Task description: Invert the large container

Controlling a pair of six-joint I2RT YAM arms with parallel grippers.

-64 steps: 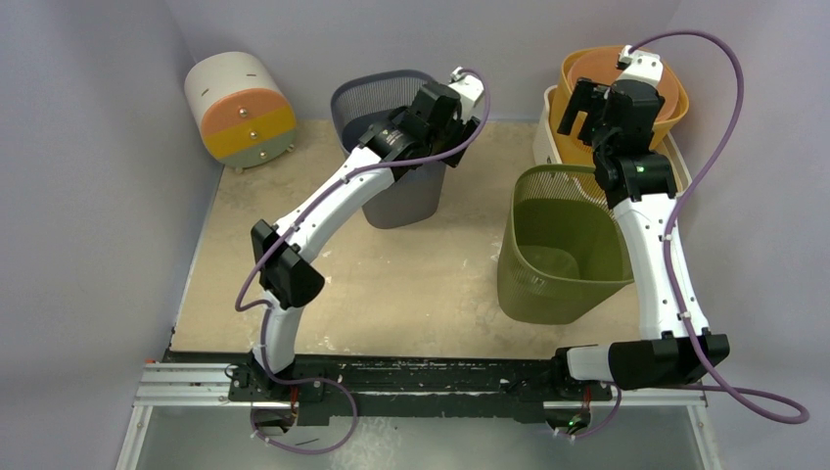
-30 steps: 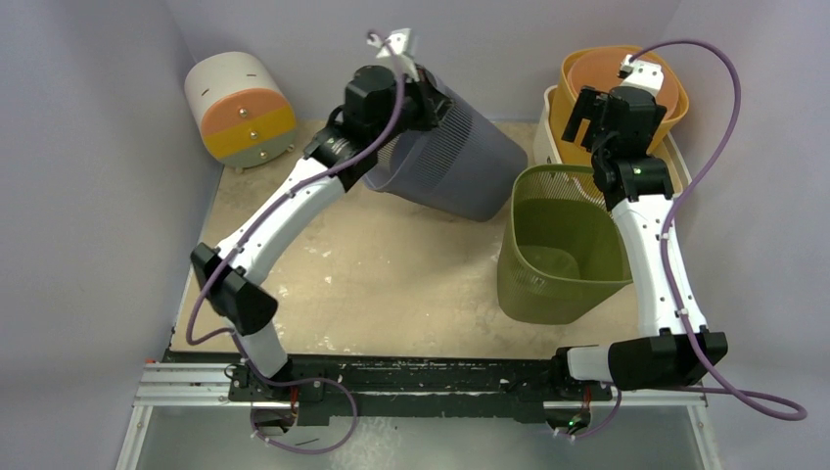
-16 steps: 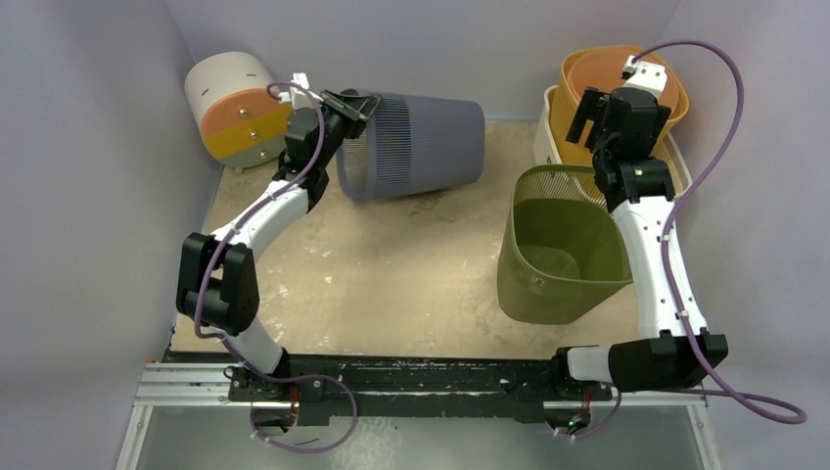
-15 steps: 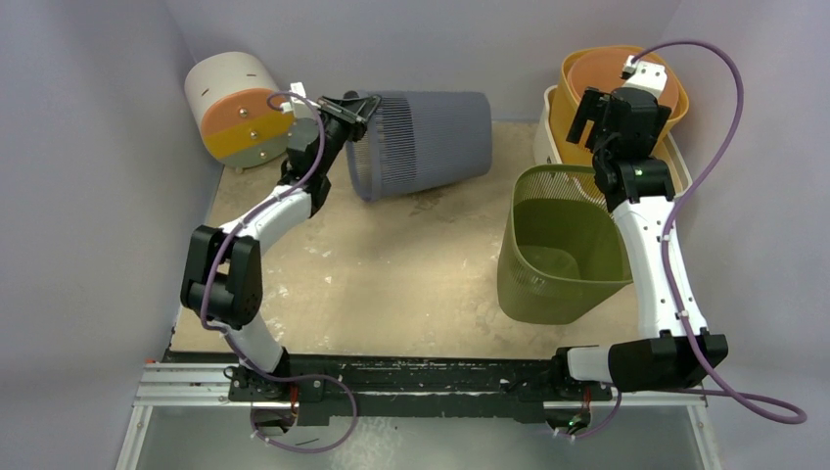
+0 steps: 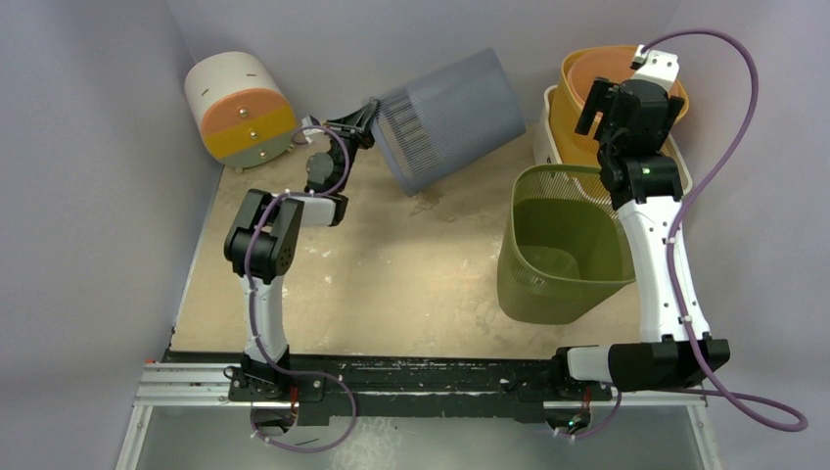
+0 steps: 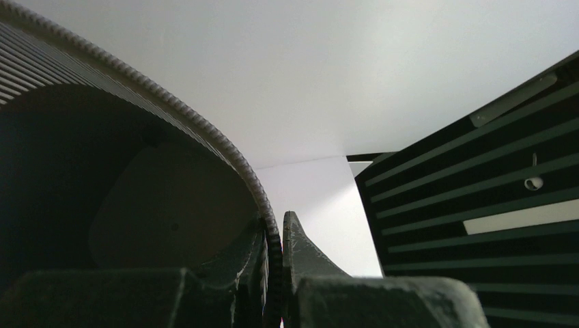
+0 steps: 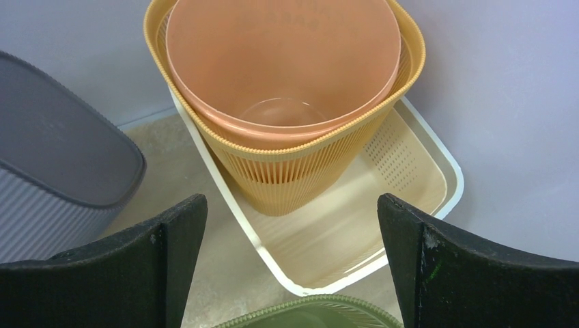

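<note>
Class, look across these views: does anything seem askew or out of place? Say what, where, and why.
The grey ribbed bin at the back is tipped on its side, with the left gripper pinching its rim. The green bin and orange basket stand upright.

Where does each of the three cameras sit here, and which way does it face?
Top external: above and behind the arm bases, looking down on the table; both arms show, left claw shut on the rim of the grey ribbed basket.
Left wrist: on the left arm, looking along its own fingers into that basket's mouth.
Right wrist: on the right arm, looking down through the open right claw at the orange pot nested in the yellow basket.
Shared: the grey ribbed basket shows in all three.
</note>
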